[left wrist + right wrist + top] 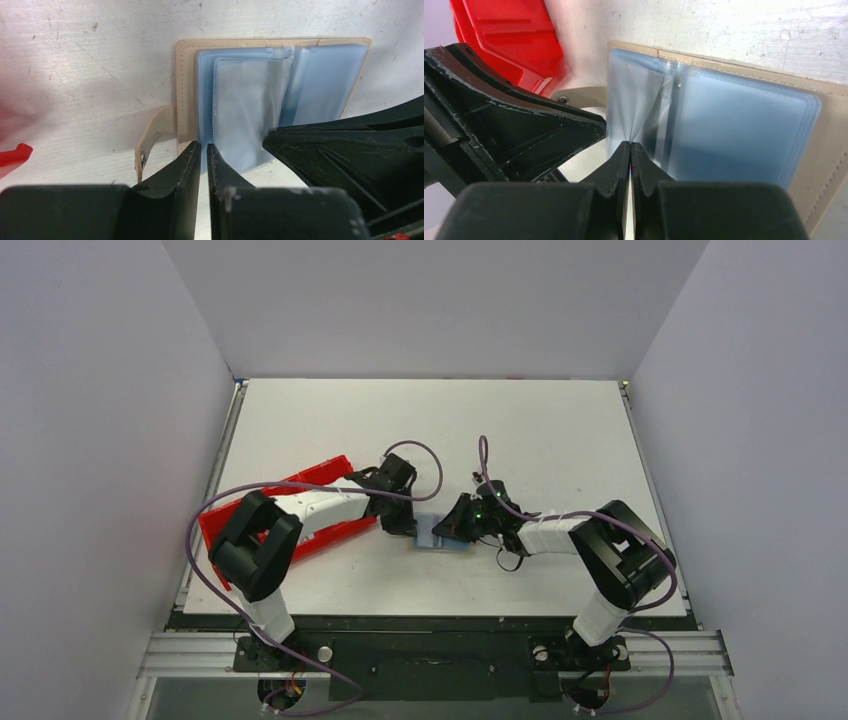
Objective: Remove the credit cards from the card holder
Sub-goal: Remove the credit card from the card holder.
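Tan card holder (182,90) lies open just ahead of us, our right jaws shut on a clear sleeve (245,110), left jaws a slit apart at its edge, grip uncertain.

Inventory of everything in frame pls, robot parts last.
card holder: 1, tan cover, open flat mid-table between the grippers
sleeves: stack, count unclear, pale blue clear plastic, inside the holder
lifted sleeve: 1, clear, raised off the stack
strap: 1, tan with snap, on the holder's tray-side edge
credit cards: none clearly visible
red tray: 1, red, table's left side, partly under the left arm
table: 1, white
left gripper: 1, black, nearly closed, tips at the sleeves' edge
right gripper: 1, black, shut on the lifted sleeve
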You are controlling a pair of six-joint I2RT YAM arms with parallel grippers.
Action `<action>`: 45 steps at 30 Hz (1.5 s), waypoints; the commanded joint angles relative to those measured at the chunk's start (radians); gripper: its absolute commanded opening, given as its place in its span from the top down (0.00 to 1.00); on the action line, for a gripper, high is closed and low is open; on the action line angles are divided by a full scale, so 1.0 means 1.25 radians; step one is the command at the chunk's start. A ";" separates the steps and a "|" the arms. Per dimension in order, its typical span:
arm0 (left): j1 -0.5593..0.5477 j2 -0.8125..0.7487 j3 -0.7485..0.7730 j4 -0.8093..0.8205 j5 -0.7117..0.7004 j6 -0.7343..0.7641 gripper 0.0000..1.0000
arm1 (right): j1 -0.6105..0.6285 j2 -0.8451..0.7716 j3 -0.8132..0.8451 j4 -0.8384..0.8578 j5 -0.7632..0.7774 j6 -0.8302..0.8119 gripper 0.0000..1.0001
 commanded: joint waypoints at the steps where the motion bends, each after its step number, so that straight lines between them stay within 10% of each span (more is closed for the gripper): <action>1: -0.010 0.010 0.042 0.047 0.020 -0.009 0.92 | -0.006 -0.045 0.002 0.033 0.001 -0.012 1.00; 45: -0.041 0.058 0.124 -0.040 -0.044 0.021 0.94 | -0.067 -0.079 -0.115 0.142 -0.013 0.049 1.00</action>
